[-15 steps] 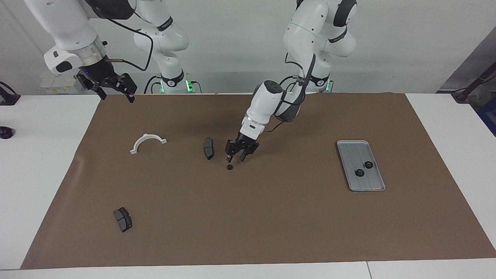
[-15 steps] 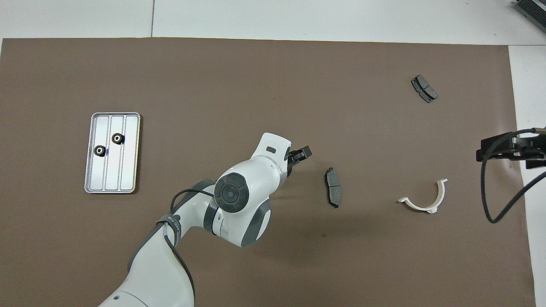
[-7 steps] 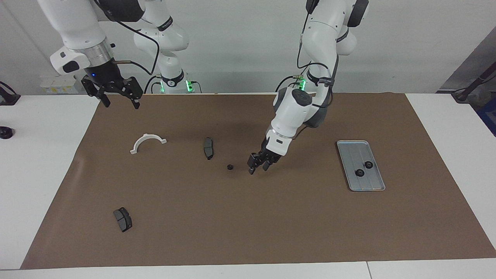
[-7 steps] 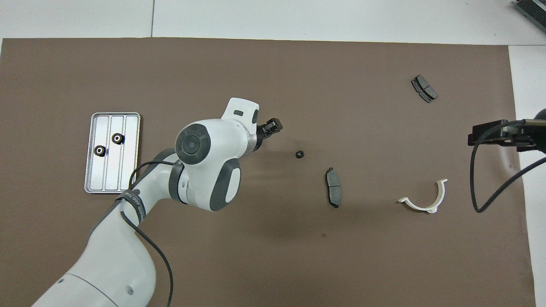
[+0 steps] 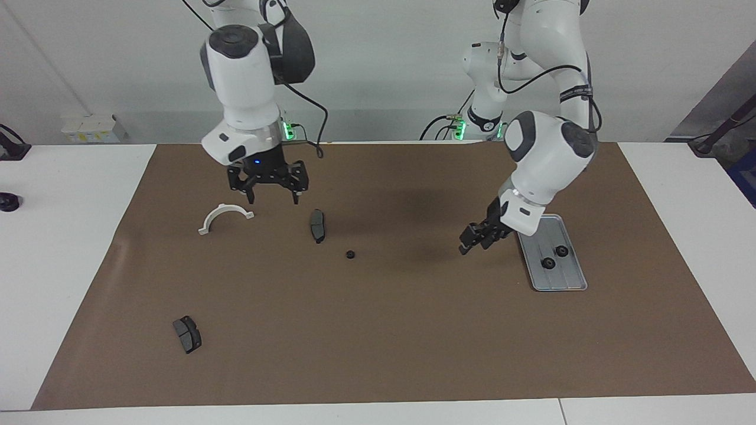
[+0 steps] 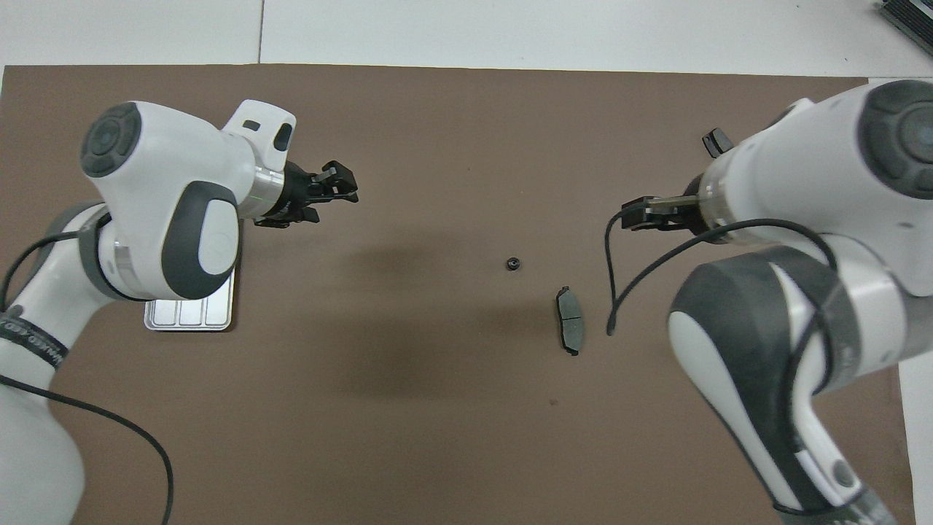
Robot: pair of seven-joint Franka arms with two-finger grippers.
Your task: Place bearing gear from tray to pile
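Note:
The silver ridged tray [image 5: 572, 277] lies toward the left arm's end of the mat, with two black bearing gears [image 5: 548, 262] [image 5: 562, 251] in it. A third gear [image 5: 350, 254] [image 6: 513, 263] lies on the mat beside a dark brake pad [image 5: 318, 225] [image 6: 569, 329]. The white half-ring bracket [image 5: 224, 216] and a second brake pad [image 5: 187, 334] lie toward the right arm's end. My left gripper [image 5: 472, 245] [image 6: 341, 188] is open and empty, over the mat beside the tray. My right gripper [image 5: 273, 198] is open, raised over the mat between bracket and brake pad.
A brown mat [image 5: 378, 330] covers most of the white table. In the overhead view my left arm hides most of the tray [image 6: 189, 319], and my right arm hides the bracket and most of the second brake pad [image 6: 716, 138].
My left gripper has left the gear on the mat by the brake pad and moved to beside the tray. My right arm has swung in from the table's end to over the bracket area.

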